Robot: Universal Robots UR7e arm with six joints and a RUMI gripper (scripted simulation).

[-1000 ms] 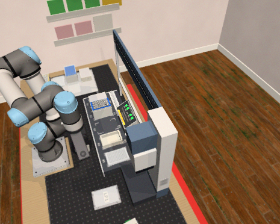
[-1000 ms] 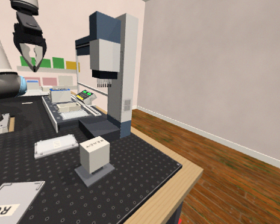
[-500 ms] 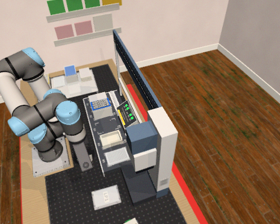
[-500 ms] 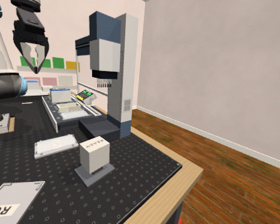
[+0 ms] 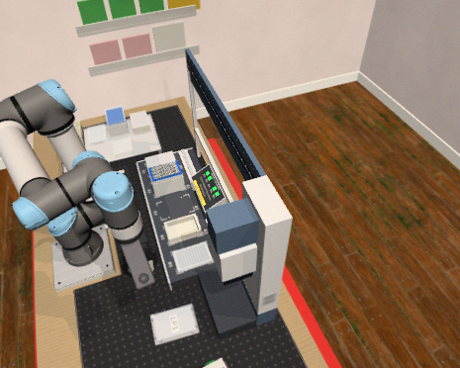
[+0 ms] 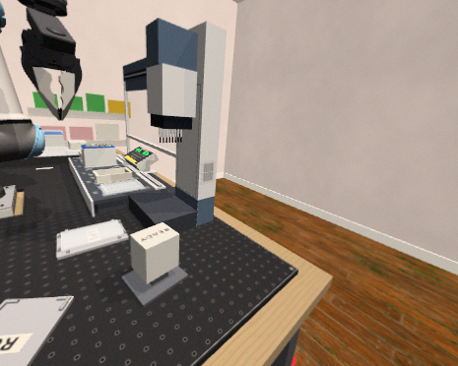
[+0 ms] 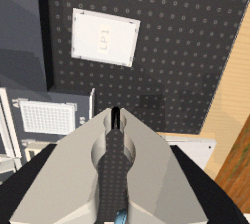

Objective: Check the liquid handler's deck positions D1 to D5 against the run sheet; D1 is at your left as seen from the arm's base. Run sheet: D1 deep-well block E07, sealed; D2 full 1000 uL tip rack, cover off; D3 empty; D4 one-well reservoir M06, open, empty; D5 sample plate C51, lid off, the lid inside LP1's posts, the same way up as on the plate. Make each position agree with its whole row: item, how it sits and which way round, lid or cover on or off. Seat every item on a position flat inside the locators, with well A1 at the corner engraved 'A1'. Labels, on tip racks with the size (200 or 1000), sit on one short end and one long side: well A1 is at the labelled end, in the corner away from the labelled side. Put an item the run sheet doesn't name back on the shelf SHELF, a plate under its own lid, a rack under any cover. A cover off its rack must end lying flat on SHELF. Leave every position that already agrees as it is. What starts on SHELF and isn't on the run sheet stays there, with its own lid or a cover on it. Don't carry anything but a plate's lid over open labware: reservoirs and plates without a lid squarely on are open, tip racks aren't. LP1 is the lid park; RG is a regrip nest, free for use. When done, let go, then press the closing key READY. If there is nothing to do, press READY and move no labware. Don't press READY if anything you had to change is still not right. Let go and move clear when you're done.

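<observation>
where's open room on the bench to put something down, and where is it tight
Bare perforated top shows between the LP1 plate and the RG nest, and in front of the READY key toward the wooden edge. The deck is crowded, apart from the bare slot between tip rack and reservoir.

Pipetting head (image 6: 170, 92) overhangs deck end; READY key (image 6: 155, 251) stands beside LP1 (image 6: 90, 236).

Arm (image 5: 58, 192) folded, claw (image 6: 59, 111) closed, empty, pointing down
</observation>
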